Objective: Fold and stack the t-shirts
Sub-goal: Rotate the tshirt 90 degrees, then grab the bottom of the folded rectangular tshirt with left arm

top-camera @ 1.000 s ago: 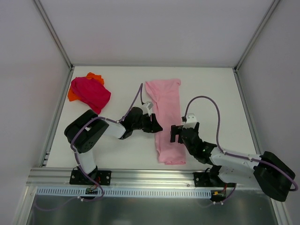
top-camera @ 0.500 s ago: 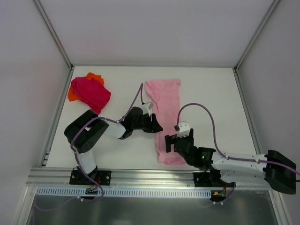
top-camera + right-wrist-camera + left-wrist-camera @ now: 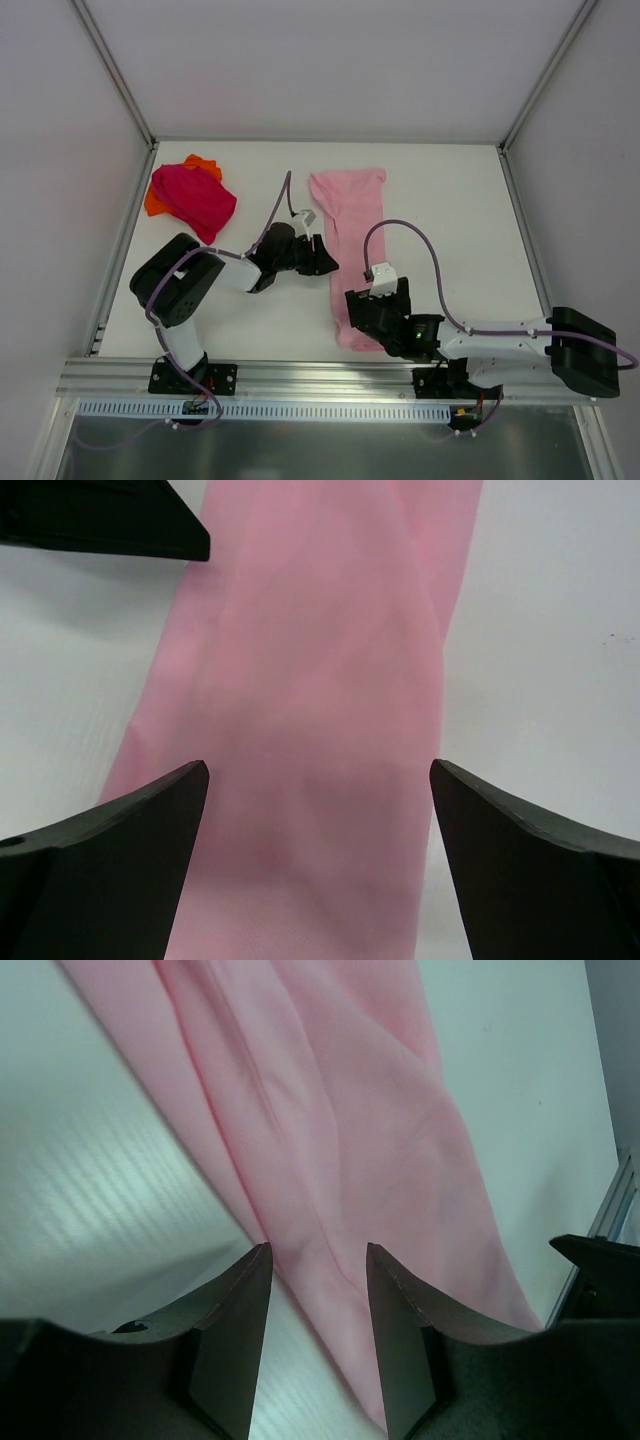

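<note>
Light pink t-shirt (image 3: 355, 240), seemingly folded lengthwise already into a narrow strip on the table (image 3: 450, 200), one end far, the other close to the arm bases. Well to its left, by the far corner: magenta t-shirt (image 3: 195, 195) heaped over the orange t-shirt (image 3: 203, 162), neither folded. Just at the strip's left edge, about midway along: left gripper (image 3: 325, 260), jaws partly parted, nothing pinched, cloth edge showing in the gap. Over the strip's near end: right gripper (image 3: 368, 308), jaws spread wide across most of the width, grasping nothing. Likely next: pinching the near end and carrying it over toward the far end. Risks from here: catching only the top layer and peeling the lengthwise fold open; pinching one side alone and dragging the strip askew; closing too high and gripping air; pushing a wrinkle ahead of the left fingers and spoiling a flat crease.
</note>
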Robot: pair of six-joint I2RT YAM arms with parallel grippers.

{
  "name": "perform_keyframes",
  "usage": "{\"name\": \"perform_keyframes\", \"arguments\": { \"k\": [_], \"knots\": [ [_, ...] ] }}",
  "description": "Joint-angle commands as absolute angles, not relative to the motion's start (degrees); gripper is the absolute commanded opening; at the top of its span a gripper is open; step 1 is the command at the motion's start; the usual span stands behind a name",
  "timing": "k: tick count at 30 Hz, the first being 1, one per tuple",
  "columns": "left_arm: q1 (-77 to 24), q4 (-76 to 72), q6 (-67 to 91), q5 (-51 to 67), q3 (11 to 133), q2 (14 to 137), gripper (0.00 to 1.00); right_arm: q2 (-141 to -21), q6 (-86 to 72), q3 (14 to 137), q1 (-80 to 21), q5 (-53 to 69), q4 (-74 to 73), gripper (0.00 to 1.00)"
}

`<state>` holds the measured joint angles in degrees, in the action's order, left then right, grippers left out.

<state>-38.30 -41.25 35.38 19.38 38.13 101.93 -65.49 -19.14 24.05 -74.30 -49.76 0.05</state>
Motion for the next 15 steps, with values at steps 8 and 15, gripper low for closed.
{"name": "perform_keyframes", "arguments": {
  "k": [8, 15],
  "knots": [
    [-35.9, -43.8, 33.1, 19.4, 35.6, 96.8, 0.43, -58.3, -30.1, 24.7, -76.0, -60.5, -15.4, 0.96],
    [-38.2, -43.0, 31.6, 18.0, 26.6, 83.3, 0.44, -62.0, -29.5, 26.5, -70.2, -60.9, -13.6, 0.97]
  ]
}}
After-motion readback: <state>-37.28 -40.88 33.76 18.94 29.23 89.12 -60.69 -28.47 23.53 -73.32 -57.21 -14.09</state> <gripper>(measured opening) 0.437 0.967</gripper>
